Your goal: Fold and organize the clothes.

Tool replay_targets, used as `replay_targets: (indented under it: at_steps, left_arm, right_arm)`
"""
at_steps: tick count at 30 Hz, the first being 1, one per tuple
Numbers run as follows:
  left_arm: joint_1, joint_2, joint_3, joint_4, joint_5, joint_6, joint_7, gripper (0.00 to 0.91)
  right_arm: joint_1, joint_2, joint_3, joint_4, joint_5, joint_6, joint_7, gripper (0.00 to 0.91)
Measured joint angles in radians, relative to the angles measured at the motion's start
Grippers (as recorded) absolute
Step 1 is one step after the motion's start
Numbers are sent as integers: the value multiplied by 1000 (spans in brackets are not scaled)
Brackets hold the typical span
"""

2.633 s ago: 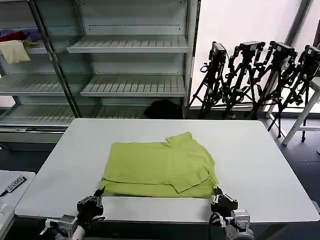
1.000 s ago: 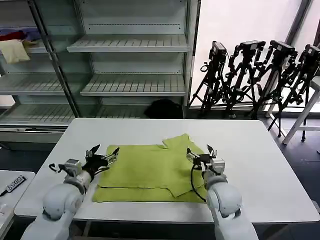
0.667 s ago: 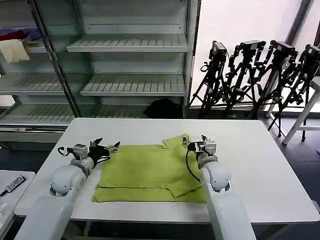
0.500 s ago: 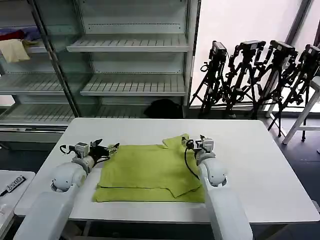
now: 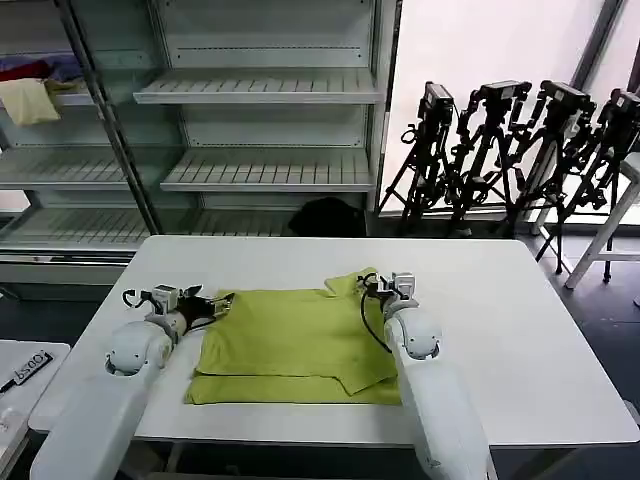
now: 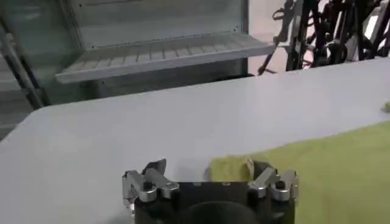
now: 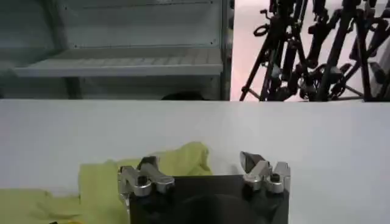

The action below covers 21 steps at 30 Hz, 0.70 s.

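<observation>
The lime yellow-green T-shirt (image 5: 300,340) lies partly folded on the white table (image 5: 520,320), with a sleeve sticking out at its far right corner. My left gripper (image 5: 215,302) is open at the shirt's far left corner, and in the left wrist view that corner (image 6: 230,167) sits between the spread fingers of the gripper (image 6: 210,175). At the far right sleeve my right gripper (image 5: 375,283) also stands open. In the right wrist view the sleeve (image 7: 180,159) lies partly between the fingers of the gripper (image 7: 200,165).
Empty metal shelves (image 5: 260,90) stand behind the table. A cream, red and purple cloth pile (image 5: 30,95) sits on a shelf at upper left. Camera tripods (image 5: 510,150) line the right. A dark bag (image 5: 325,215) lies on the floor.
Both arms have swung from the shirt's near edge up to its far corners. Over the last second the grippers edged farther back and lower onto the far edge.
</observation>
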Motion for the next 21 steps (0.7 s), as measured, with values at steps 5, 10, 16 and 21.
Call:
replay_targets:
  at_steps: [5, 10, 16, 21]
  left_arm:
    - [1, 1, -4, 7, -3, 0, 7, 343]
    - [6, 0, -8, 8, -1, -1, 15, 20]
    - [15, 0, -11, -1, 1, -1, 23, 10]
    - [23, 2, -12, -10, 1, 0, 28, 10]
  right_arm:
    - [-1, 1, -8, -12, -14, 0, -6, 50]
    - [-8, 6, -12, -23, -20, 4, -8, 0]
    - [-17, 8, -21, -22, -22, 4, -12, 0]
    - [-24, 5, -30, -10, -15, 4, -11, 0]
